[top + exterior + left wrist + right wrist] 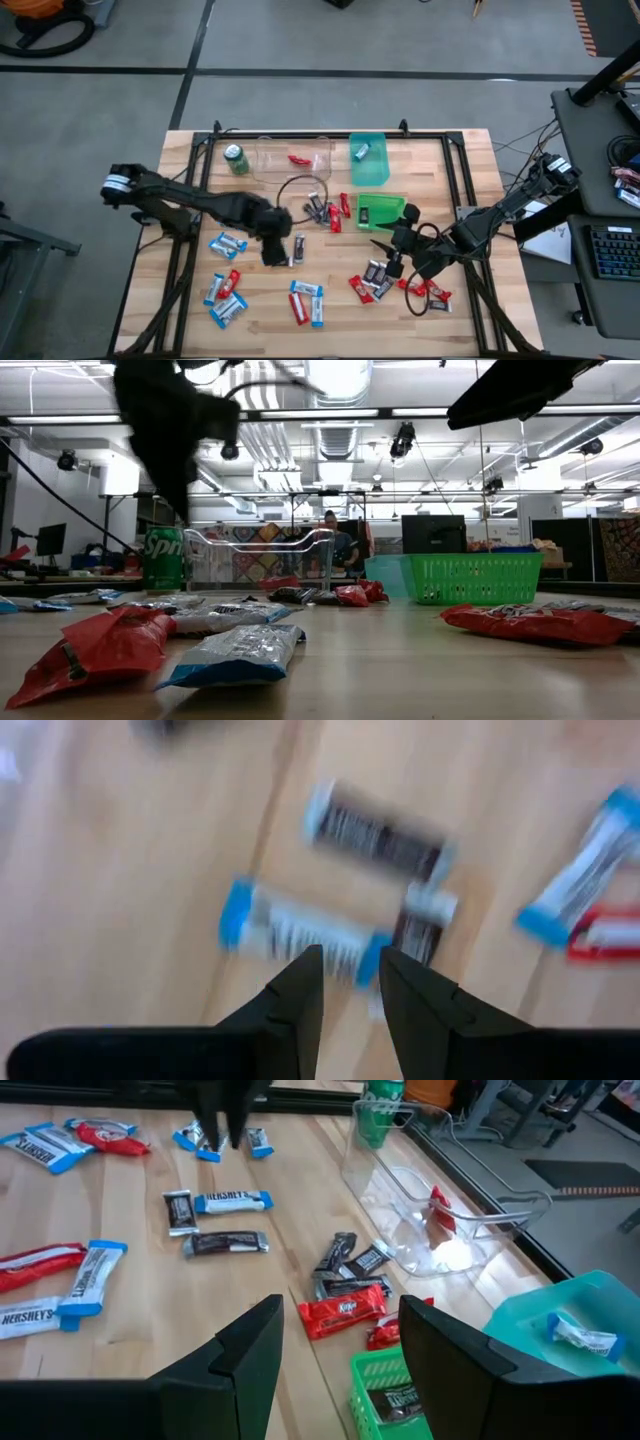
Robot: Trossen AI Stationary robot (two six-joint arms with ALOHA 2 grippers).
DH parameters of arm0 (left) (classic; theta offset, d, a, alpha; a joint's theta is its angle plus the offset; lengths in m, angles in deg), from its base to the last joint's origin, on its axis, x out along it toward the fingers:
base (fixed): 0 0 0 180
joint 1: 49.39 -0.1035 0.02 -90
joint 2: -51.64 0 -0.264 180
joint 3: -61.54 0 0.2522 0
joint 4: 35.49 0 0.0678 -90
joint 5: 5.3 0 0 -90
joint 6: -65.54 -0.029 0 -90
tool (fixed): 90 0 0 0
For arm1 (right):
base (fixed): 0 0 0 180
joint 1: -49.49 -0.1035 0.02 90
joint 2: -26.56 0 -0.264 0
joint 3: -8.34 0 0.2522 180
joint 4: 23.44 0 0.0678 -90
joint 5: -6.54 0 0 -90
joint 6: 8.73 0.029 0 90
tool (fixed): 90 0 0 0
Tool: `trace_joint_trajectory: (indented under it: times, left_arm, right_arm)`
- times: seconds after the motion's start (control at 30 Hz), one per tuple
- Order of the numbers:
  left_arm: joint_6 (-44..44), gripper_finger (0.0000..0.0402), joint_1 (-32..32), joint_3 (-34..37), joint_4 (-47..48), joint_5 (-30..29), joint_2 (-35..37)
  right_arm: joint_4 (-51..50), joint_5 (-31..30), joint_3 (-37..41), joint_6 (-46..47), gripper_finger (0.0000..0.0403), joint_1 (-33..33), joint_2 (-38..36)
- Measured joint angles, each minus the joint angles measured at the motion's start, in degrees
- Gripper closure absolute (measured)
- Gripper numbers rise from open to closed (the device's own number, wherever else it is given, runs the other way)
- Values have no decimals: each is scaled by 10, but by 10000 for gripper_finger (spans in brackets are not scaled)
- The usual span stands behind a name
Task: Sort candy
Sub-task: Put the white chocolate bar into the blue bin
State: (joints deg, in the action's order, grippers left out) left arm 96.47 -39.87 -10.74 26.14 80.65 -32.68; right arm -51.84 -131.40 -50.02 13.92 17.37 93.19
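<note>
We see the left gripper (277,250) hovering mid-table with its fingers parted a little and grasping nothing, just above a blue-and-white bar (300,932) and two dark bars (375,835). The right gripper (392,248) hangs released — nothing between its fingers — beside the green basket (383,205). The candy (308,302) lies scattered over the table (470,160) — mostly toward its near edge.

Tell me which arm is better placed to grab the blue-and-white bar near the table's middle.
Left. Its open end effector hangs right over the light blue-and-white wrapped bar, while the right end effector sits farther away beside the green basket.
</note>
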Motion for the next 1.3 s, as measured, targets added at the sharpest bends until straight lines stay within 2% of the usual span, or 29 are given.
trace_joint_trajectory:
  times: [0.1,0.27,0.43,0.63,0.7,0.87,1.0,1.1,1.3]
  left_arm:
    - [45,318,11,12,69,-1,1]
    - [27,309,16,34,149,-29,-2]
    - [-13,274,16,72,150,-30,5]
    - [-20,222,16,136,146,-31,9]
    - [-20,213,16,155,137,-48,9]
    - [-18,208,15,176,121,-66,9]
    - [-25,207,15,175,121,-68,12]
    - [-36,207,15,164,119,-91,12]
    - [-84,207,-26,162,101,-106,12]
  right_arm:
    - [0,0,0,-2,213,0,0]
    - [0,0,0,-10,213,0,0]
    - [0,2,0,-7,213,0,0]
    - [1,4,0,-7,213,0,0]
    - [1,4,0,-7,213,0,0]
    - [2,4,0,-7,213,0,0]
    - [4,4,0,1,213,0,1]
    - [4,4,-1,5,213,0,2]
    - [9,4,-1,7,213,0,2]
